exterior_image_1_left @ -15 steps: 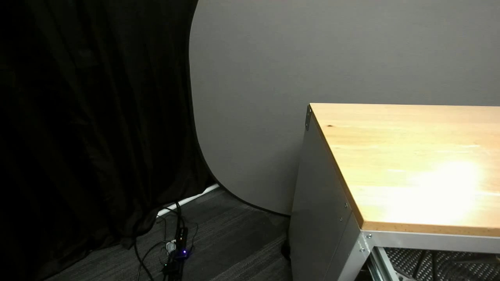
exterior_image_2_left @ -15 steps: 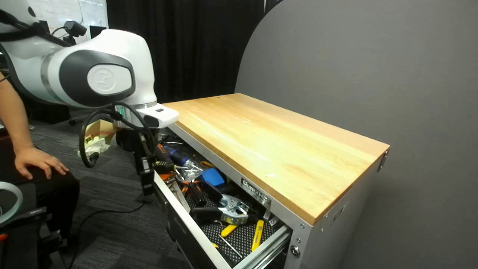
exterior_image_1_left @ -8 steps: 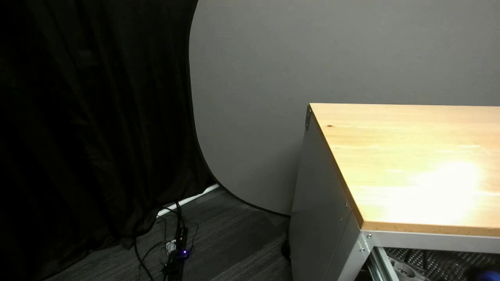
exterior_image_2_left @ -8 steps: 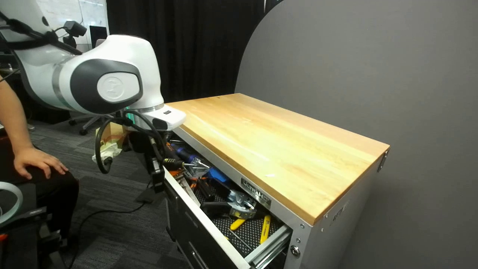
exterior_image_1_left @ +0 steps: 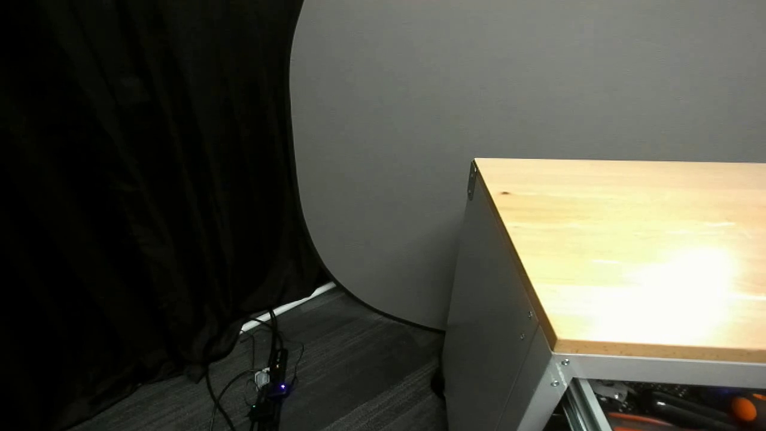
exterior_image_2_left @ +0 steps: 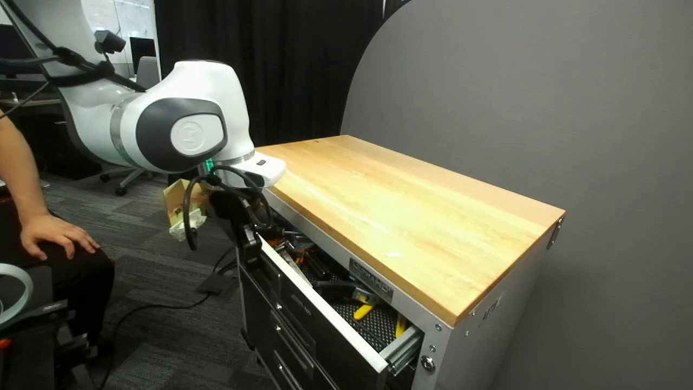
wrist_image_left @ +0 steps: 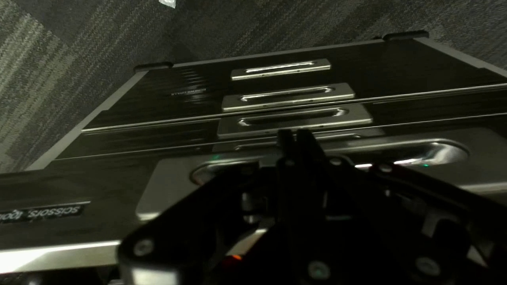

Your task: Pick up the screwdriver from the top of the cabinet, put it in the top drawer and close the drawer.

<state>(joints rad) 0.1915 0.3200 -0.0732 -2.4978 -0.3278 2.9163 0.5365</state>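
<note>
The cabinet (exterior_image_2_left: 400, 189) has a wood-grain top and grey sides; it also shows in an exterior view (exterior_image_1_left: 598, 209). The top drawer (exterior_image_2_left: 331, 310) is partly open, with several tools inside, including a yellow-handled one (exterior_image_2_left: 364, 311). An exterior view shows its side rail (exterior_image_1_left: 585, 407). I cannot make out the screwdriver; none shows on the cabinet top. My gripper (exterior_image_2_left: 250, 254) points down at the outer front of the drawer. In the wrist view its fingertips (wrist_image_left: 293, 134) are together with nothing visible between them, in front of the top drawer's metal handle (wrist_image_left: 170, 186).
Lower drawers with metal handles (wrist_image_left: 293, 95) lie below. A seated person's hand (exterior_image_2_left: 57, 238) is at the left. A black cable (exterior_image_2_left: 157, 307) runs over the carpet. A grey panel (exterior_image_2_left: 487, 108) stands behind the cabinet.
The arm and gripper have moved right, toward the cabinet. The top drawer has slid further in with its tools, so less of its inside shows.
</note>
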